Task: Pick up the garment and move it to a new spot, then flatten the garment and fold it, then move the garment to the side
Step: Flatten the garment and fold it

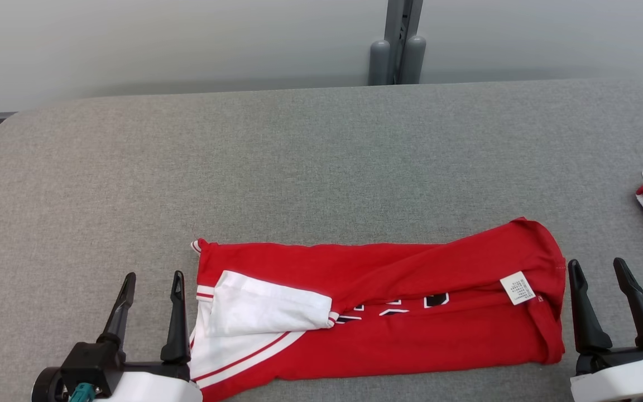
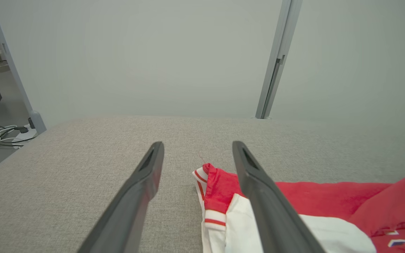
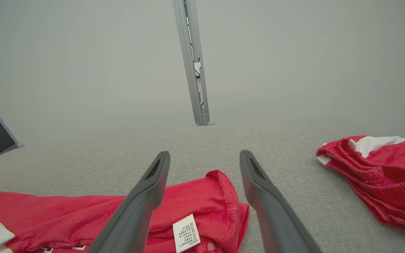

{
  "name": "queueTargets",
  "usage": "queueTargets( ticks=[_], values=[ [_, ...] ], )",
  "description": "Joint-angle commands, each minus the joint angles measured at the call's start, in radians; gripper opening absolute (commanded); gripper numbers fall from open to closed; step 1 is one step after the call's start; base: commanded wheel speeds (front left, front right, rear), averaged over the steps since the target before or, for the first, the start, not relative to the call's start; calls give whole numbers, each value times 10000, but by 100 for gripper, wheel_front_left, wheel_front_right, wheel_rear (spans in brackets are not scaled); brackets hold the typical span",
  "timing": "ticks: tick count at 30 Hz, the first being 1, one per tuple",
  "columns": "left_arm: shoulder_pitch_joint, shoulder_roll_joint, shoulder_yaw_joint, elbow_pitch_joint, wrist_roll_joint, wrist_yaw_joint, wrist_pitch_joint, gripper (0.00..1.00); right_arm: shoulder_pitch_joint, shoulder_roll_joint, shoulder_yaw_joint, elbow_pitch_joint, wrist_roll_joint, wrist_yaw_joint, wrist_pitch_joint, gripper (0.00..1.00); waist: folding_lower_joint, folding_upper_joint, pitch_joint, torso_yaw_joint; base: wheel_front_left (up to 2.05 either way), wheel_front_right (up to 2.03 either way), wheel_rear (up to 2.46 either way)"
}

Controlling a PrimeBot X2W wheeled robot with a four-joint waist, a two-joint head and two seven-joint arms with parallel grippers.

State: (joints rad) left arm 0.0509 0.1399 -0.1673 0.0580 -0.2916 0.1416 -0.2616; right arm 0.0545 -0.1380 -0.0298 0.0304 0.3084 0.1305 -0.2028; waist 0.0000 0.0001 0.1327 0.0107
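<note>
The red garment (image 1: 411,290) lies on the table (image 1: 299,156), long axis left to right. The left gripper (image 1: 154,277) flanks one end, the right gripper (image 1: 598,265) the other, equally near; both gape open, empty.
</note>
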Motion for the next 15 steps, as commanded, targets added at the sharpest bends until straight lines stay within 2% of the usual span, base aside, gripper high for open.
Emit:
queueTargets(
  ticks=[1,9,15],
  values=[
    [-145,2,62,25,57,-42,-40,100,-41,-34,-49,18,-21,5,38,100,0,-1,10,13,0,0,0],
    [-426,-213,114,143,266,-262,-42,100,-367,-101,-220,495,128,4,47,100,0,-1,193,144,0,0,0],
    [-942,-435,-47,286,439,-532,-41,100,-985,-243,-377,2112,276,4,-77,100,0,-1,638,475,0,0,0]
  ],
)
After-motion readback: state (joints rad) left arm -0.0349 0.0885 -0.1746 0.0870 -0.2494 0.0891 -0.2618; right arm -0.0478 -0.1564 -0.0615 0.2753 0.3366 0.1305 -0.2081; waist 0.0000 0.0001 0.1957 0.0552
